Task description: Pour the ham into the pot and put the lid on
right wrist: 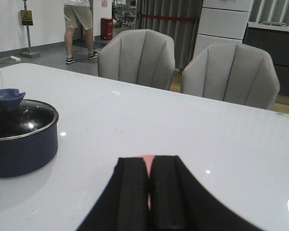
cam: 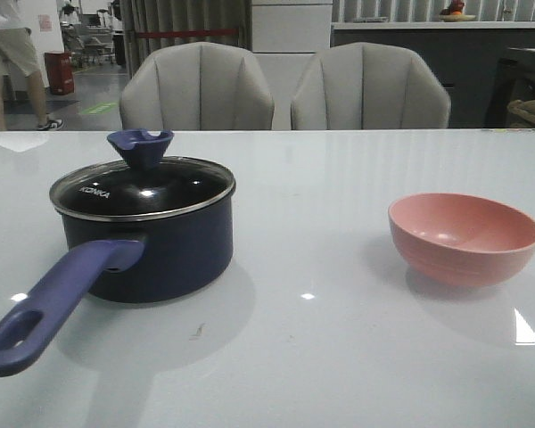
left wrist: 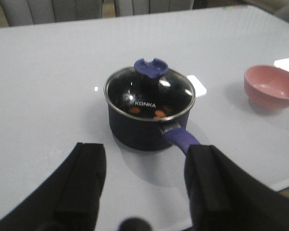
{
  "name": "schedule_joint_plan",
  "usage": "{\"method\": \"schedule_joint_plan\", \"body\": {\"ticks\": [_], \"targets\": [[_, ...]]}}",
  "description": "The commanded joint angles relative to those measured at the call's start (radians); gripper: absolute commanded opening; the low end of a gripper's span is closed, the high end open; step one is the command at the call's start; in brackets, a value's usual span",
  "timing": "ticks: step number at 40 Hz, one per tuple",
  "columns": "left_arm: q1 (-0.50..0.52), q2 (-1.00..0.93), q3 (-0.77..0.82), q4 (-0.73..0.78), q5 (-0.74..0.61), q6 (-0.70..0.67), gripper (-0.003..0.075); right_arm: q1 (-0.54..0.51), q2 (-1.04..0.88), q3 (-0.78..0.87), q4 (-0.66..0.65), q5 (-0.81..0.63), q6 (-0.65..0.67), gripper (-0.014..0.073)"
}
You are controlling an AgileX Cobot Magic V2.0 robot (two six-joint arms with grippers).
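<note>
The pot [cam: 147,241] stands on the white bench [cam: 339,357] in its left half, roughly midway between the near and far edges, its long purple-blue handle [cam: 58,308] reaching toward the near-left corner. The lid [cam: 143,187] sits flat on the pot's rim, closing it all round, with the blue knob [cam: 140,147] upright at the centre. Through the glass in the left wrist view, a few orange pieces of ham [left wrist: 159,114] lie on the pot's black bottom.

A pink bowl [cam: 465,237] rests in the right half of the bench, well apart from the pot, with bare bench surface between them and more bare surface toward the near edge. Two grey chairs [cam: 196,89] stand just beyond the far edge.

The left claw [left wrist: 144,185] hangs over the near part of the bench, its fingers [left wrist: 82,178] spread wide and holding nothing; the handle's end runs behind the right-hand finger in that view. The right claw [right wrist: 149,192] has its two pads pressed together with nothing gripped between them, and a sliver of pink shows just past their tips.
</note>
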Motion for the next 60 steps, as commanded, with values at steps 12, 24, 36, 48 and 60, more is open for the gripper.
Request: {"method": "schedule_joint_plan", "body": {"ticks": [12, 24, 36, 48, 60], "targets": [[-0.006, -0.130, 0.081, 0.016, -0.213, -0.003, 0.0119, -0.001, 0.011, -0.028, 0.006, -0.077, -0.008, 0.0169], [-0.006, -0.130, 0.081, 0.016, -0.219, -0.003, 0.0119, -0.001, 0.011, -0.028, 0.006, -0.077, -0.008, 0.0169], [-0.006, -0.130, 0.081, 0.016, -0.219, -0.003, 0.0119, -0.001, 0.011, -0.028, 0.006, -0.077, -0.008, 0.0169], [0.049, -0.130, 0.136, 0.013, -0.246, -0.003, 0.0119, -0.001, 0.011, -0.028, 0.006, -0.077, -0.008, 0.0169], [0.324, -0.130, 0.328, 0.012, -0.497, -0.003, 0.0119, -0.001, 0.011, -0.028, 0.006, -0.077, -0.008, 0.0169]]}}
